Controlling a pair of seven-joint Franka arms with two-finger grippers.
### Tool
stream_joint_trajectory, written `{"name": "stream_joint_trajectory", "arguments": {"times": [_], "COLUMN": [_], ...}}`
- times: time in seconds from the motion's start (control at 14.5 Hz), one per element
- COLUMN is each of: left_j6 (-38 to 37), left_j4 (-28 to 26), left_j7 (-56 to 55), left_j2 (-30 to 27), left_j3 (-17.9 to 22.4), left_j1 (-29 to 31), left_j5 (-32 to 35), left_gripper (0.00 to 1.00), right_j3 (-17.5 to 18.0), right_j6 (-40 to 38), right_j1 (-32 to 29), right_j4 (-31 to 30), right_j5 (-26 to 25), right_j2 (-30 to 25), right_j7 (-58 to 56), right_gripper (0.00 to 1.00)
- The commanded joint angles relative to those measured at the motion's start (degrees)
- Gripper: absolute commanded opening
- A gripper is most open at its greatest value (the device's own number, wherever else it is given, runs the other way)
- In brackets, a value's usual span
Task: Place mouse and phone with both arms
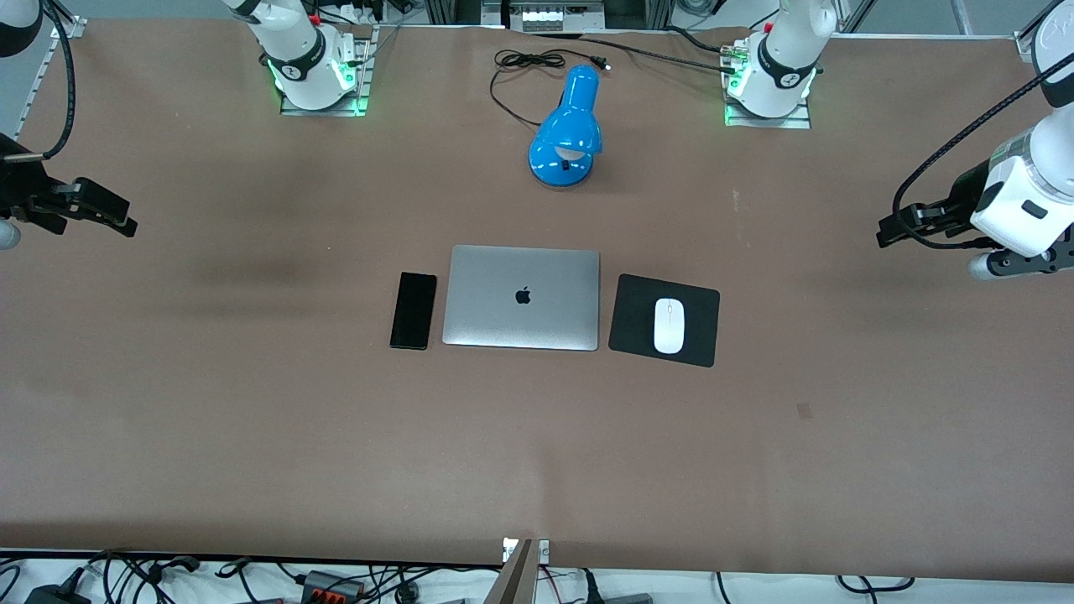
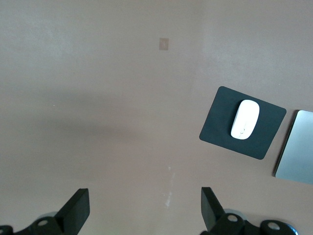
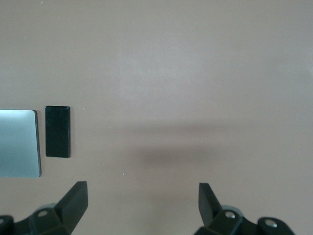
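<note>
We see the mouse point(image 1: 669, 325) lying on a black pad point(image 1: 633, 319) beside the closed laptop point(image 1: 522, 297), toward the left arm's end of the surface point(image 1: 252, 419); the phone point(image 1: 414, 309) lies flat beside the laptop's other edge; the left gripper point(image 2: 144, 208) and right gripper point(image 3: 142, 203) both hang over bare surface, fingers spread, holding nothing.

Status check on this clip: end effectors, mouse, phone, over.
Left end effector open, high over bare table at its end. Right end effector open, likewise. Mouse on black pad, phone beside laptop. Nothing in the way.
</note>
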Motion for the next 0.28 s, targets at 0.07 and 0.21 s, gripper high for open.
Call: {"name": "stream_joint_trajectory", "arguments": {"times": [0.07, 0.21], "left_j6": [0.11, 0.11], "left_j4": [-1.38, -1.38], "left_j7": [1.15, 1.15], "left_j2": [-1.32, -1.32], "left_j3": [0.02, 0.02], "left_j1": [0.81, 0.81], "left_j5": [-1.38, -1.38], "left_gripper": [1.00, 1.00], "right_j3": [0.84, 0.84], "right_j6": [-0.11, -0.11], "right_j1": [-0.64, -0.64], "right_j4": [-1.36, -1.36], "right_j5": [-0.77, -0.86], "right_j2": [-1.50, -1.50], "right_j7": [-0.04, 0.05], "right_gripper": [1.00, 1.00]}}
